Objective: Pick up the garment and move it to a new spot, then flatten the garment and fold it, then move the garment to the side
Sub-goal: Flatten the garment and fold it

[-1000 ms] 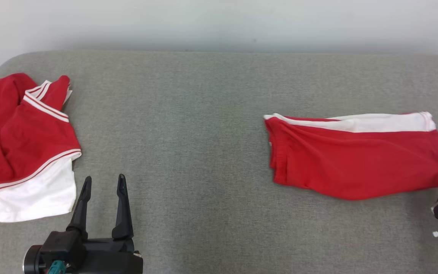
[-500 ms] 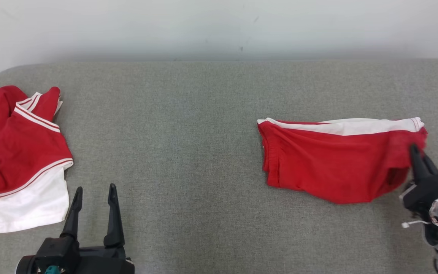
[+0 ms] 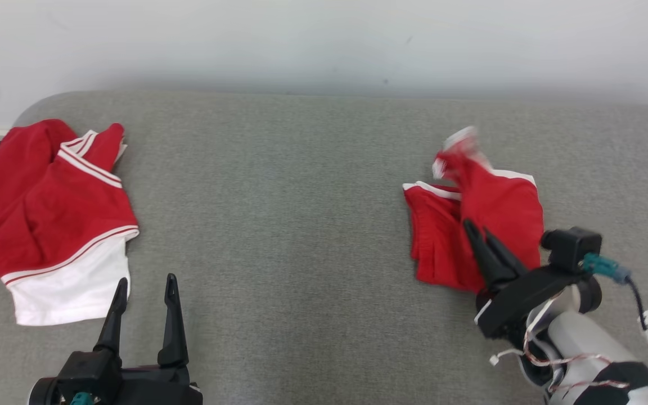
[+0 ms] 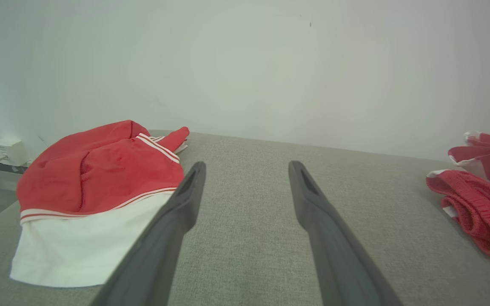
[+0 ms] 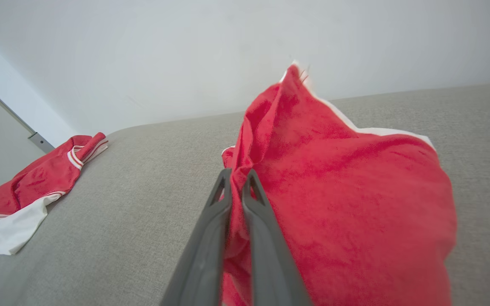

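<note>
Nearest, at the lower left: left gripper (image 3: 147, 278), parked low over the grey padded surface (image 3: 301, 236), fingers spread wide, nothing between them. Same pose as a second ago, allowing for the head camera's own shift.

Lower right: right gripper (image 3: 475, 226), clamped on a pinch of the red shorts (image 3: 501, 208). In the right wrist view, red cloth squeezed between the two fingers (image 5: 211, 238).

A second ago, stretched long and flat across the right side, gripped at the far right end. Now that end lifted and swung leftward over the waistband half, with the white stripe flipped up. Probably the fold itself, mid-way: halving the shorts, top layer not yet laid down, move to the side yet to come.

Further left and back: second red-and-white garment (image 3: 54, 208), crumpled, well apart, untouched.

Hard to read: raised corner (image 3: 459, 149) blurred by motion. Edge alignment underneath covered by the lifted cloth. Right forearm (image 3: 577, 337) cut off at the bottom edge. Shorts cropped at the left wrist view's right border.
</note>
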Motion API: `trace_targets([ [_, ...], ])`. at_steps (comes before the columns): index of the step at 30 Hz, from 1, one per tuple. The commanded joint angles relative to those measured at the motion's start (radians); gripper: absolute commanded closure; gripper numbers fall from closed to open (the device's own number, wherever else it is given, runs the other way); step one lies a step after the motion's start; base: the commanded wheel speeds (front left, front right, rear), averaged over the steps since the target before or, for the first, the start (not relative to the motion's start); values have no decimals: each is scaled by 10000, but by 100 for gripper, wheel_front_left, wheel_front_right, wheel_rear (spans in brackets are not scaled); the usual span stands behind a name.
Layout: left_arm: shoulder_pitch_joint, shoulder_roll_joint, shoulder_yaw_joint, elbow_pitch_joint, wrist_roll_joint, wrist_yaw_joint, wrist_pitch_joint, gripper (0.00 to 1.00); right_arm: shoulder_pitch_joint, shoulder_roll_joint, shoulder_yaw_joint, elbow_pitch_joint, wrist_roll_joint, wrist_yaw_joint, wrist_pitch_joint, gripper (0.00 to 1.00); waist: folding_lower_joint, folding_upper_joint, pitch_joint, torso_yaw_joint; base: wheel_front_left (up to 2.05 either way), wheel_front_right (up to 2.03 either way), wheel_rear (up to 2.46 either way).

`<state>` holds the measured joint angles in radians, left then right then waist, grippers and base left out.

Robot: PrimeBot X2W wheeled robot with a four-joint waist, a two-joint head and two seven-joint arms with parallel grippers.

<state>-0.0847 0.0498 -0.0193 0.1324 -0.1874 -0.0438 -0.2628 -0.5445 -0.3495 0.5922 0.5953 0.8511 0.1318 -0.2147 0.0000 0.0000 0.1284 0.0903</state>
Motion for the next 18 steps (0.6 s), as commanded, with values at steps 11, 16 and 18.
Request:
trace_targets([
  [11,-106,14,-267,-49,-223,166,-30,0,1242,888,-376,312,-1064,-23,147,100,0,0,56,697,0,0,0],
  [16,-55,15,-208,-37,-209,192,-30,0,1268,1294,-492,594,-1124,-23,-49,0,0,0,62,604,0,0,0],
  [18,-14,14,-174,-39,-105,158,-30,0,1080,1205,-582,417,-1330,-23,-255,0,0,0,54,507,0,0,0],
])
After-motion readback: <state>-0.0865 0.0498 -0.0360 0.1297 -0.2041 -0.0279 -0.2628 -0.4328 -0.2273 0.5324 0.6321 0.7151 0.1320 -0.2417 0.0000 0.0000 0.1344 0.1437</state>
